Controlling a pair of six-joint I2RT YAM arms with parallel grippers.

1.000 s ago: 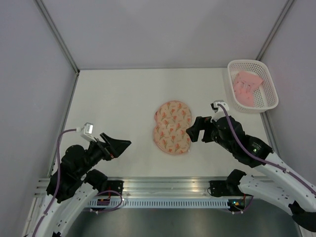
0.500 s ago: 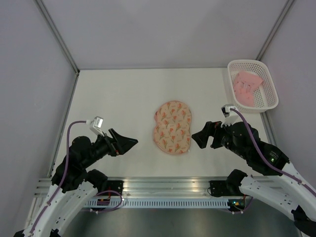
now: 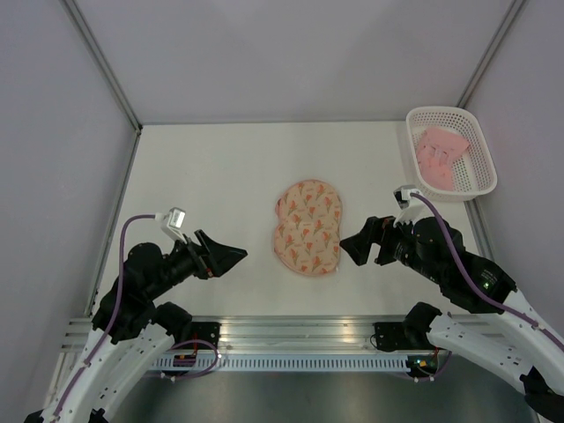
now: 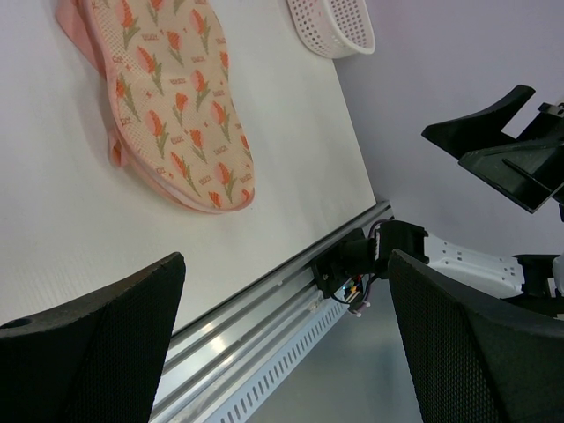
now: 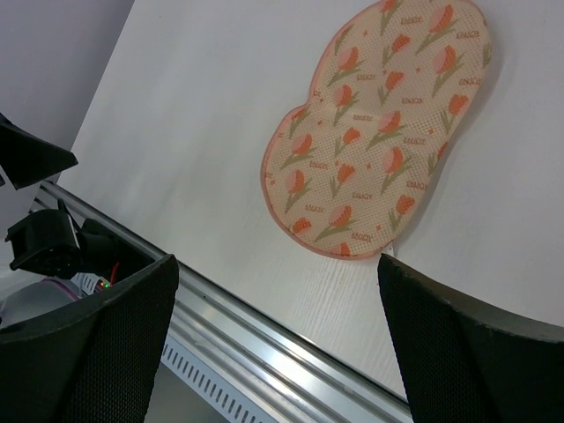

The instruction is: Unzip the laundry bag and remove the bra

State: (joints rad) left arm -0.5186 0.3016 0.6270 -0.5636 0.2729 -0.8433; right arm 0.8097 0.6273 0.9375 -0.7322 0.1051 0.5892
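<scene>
The laundry bag [image 3: 307,227] lies flat and closed in the middle of the table, cream with an orange tulip print and pink trim. It also shows in the left wrist view [image 4: 167,106] and the right wrist view [image 5: 379,141]. A pale pink garment, the bra [image 3: 438,159], lies in the white lattice basket [image 3: 483,181] at the back right. My left gripper [image 3: 227,258] is open and empty, to the left of the bag and apart from it [image 4: 286,352]. My right gripper [image 3: 357,242] is open and empty, just right of the bag's near lobe [image 5: 278,352].
The white basket [image 4: 330,26] stands near the right wall. An aluminium rail [image 3: 291,330] runs along the table's near edge, by the arm bases. Grey walls close the table on the left, back and right.
The left gripper has moved right, closer to the bag. The right gripper has drawn back a little, to the right and nearer. The bag has not moved.
</scene>
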